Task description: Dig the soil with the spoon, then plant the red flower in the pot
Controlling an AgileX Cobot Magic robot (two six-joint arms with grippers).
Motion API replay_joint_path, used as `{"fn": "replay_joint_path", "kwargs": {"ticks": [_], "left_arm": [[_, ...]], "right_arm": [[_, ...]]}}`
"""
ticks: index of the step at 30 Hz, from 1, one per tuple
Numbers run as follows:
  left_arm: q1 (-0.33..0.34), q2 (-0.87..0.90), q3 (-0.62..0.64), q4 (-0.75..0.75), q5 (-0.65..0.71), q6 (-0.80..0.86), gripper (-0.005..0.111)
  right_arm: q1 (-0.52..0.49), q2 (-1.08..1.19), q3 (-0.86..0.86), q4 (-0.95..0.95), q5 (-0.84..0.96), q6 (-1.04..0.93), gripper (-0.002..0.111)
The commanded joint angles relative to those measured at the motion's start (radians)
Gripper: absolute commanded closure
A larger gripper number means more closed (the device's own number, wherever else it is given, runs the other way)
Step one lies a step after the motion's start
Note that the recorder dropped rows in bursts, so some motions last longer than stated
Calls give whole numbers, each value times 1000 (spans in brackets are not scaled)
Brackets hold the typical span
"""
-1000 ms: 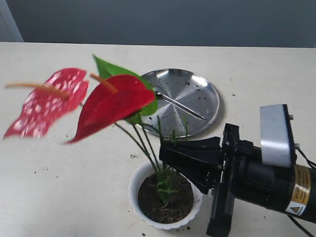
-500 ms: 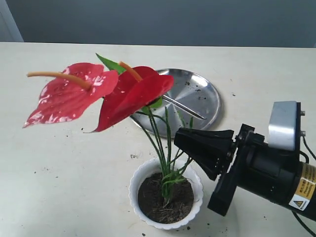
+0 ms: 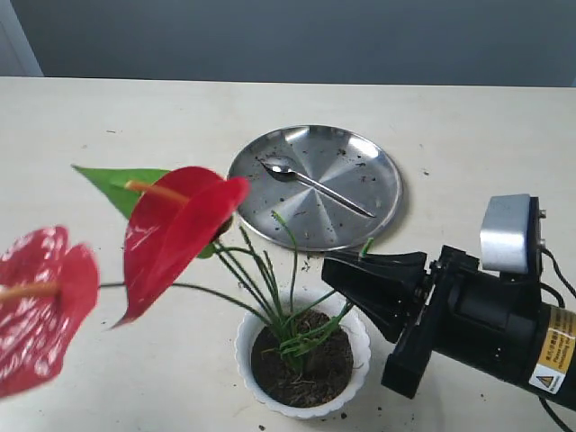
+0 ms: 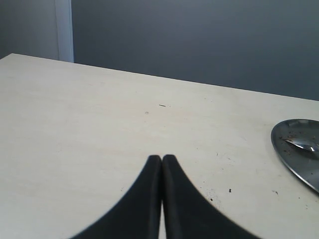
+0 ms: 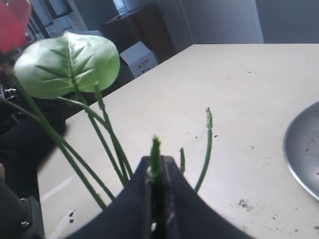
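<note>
My right pincer is clamped on a thin green stem of the glossy red artificial flower. Just below my tips the stems root in dark brown soil inside the small white scalloped pot. They lean long and low away from me, red heads farthest out.

The right arm's yellow label shows a black warning triangle; its small print is too blurred to read. Dark lettering on a background white box is illegible too.
</note>
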Motion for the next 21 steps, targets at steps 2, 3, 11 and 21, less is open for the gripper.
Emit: {"fn": "replay_joint_path", "kwargs": {"ticks": [2,3,11,21], "left_arm": [[-2,-5,2,3,-13,-2,106],[-2,-5,2,3,-13,-2,106],[-2,-5,2,3,-13,-2,106],[-2,-5,2,3,-13,-2,106]], "right_arm": [[-4,6,70,69,130,-91,108],[-4,6,74,72,130,-92,108],[-4,6,81,78,178,-96,108],[-4,6,114,126,196,-110,108]]}}
